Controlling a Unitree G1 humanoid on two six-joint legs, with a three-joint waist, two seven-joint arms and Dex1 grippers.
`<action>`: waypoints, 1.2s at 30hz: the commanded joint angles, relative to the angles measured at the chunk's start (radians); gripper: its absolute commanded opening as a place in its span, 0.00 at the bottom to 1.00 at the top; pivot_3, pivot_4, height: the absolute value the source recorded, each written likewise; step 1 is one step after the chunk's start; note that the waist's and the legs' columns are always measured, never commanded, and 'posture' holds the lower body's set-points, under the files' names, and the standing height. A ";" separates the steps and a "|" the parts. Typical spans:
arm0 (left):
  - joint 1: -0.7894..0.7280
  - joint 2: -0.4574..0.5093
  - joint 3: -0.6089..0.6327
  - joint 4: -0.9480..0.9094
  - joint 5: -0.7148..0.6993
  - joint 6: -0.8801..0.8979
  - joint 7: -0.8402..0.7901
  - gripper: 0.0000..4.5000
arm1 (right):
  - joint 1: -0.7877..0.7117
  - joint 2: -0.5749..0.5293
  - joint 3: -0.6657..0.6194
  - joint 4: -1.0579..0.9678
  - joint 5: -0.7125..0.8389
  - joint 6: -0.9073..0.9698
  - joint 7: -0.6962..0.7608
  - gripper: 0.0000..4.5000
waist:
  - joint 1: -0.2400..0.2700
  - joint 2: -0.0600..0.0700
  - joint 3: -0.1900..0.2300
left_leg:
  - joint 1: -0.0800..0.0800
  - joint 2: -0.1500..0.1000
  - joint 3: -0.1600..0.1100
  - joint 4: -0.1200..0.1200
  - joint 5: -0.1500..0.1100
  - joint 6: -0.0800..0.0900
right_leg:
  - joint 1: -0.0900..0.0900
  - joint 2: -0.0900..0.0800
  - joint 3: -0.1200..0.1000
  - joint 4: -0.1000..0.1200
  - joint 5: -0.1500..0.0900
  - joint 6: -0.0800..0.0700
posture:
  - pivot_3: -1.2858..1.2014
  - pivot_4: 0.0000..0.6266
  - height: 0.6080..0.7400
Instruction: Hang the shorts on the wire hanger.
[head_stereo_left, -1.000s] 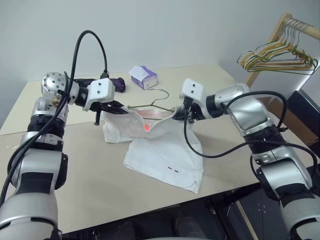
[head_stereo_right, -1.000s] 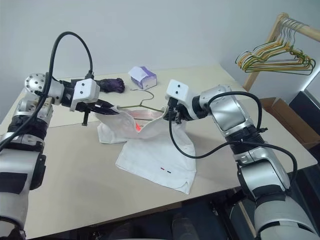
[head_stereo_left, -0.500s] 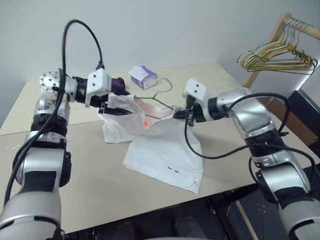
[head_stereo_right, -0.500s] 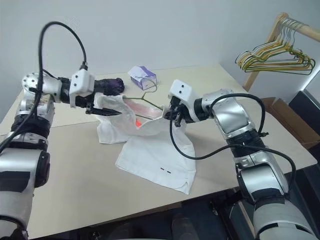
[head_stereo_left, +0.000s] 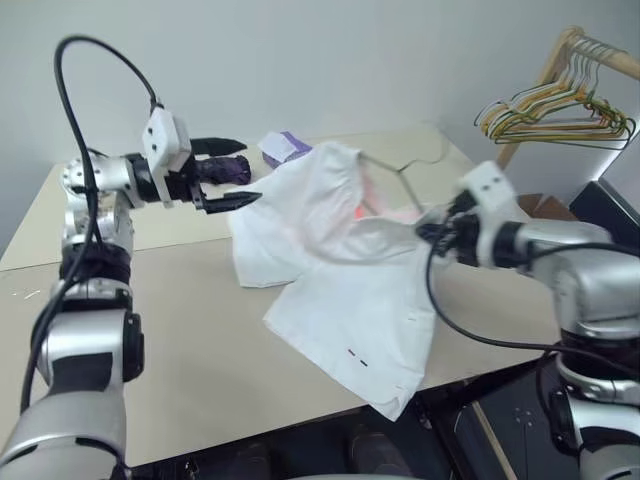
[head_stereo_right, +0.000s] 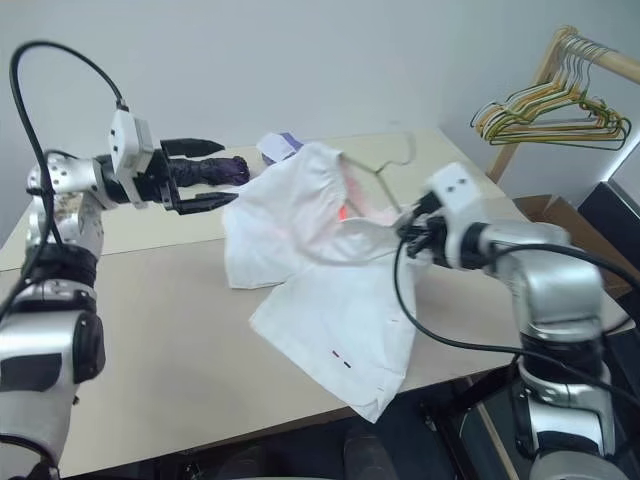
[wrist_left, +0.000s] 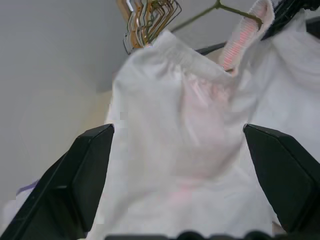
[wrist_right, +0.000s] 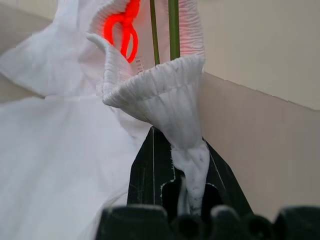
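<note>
Shorts are half lifted off the table: the waistband end is raised, with the hanger inside it, while the lower leg lies on the table and droops over the front edge. The two small marks near the hem face up.

Right gripper is clenched on a pinch of the gathered waistband. In the right wrist view the ribbed elastic funnels down between its fingers, and the hanger's wire runs up just behind the fold.

Left gripper is released, jaws spread wide, pointing at the shorts from just beside them, touching nothing. In the left wrist view the cloth hangs between its fingers, clear of both.

Handling, as a judgement: the fabric is light, soft and limp, and sags wherever it is unsupported, so one pinch will not keep the waistband spread. The elastic band is the firmest part, thick enough to hold. The wire is thin, stiff and likely slippery against cloth. The best second hold looks to be the free waistband on the left side, opposite the right pinch.

Rack hangers and a tissue box are well apart from the work.
</note>
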 joint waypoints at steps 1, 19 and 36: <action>0.038 -0.039 0.022 -0.170 -0.049 0.057 0.085 0.99 | 0.039 -0.042 -0.139 -0.075 -0.015 0.133 -0.075 0.00 | -0.002 0.000 0.000 | 0.000 0.000 0.000 0.000 0.000 0.000 | 0.000 0.000 0.000 -0.003 0.000 0.000 | 0.41 0.00 1.00; 0.193 -0.142 -0.076 -0.470 -0.020 0.167 0.272 0.99 | -0.197 -0.250 -0.333 0.448 -0.136 0.203 -0.381 0.00 | -0.116 0.012 -0.006 | 0.021 -0.002 0.001 -0.006 -0.002 0.003 | 0.024 0.001 0.004 -0.015 -0.001 0.002 | 0.39 0.00 1.00; 0.262 -0.128 -0.064 -0.549 -0.074 0.176 0.282 0.99 | -0.632 -0.251 -0.443 1.189 -0.196 -0.267 -0.803 0.00 | -0.155 0.017 -0.004 | 0.032 -0.003 0.005 -0.013 -0.003 0.004 | 0.034 0.000 0.008 -0.021 -0.002 0.003 | 0.40 0.00 1.00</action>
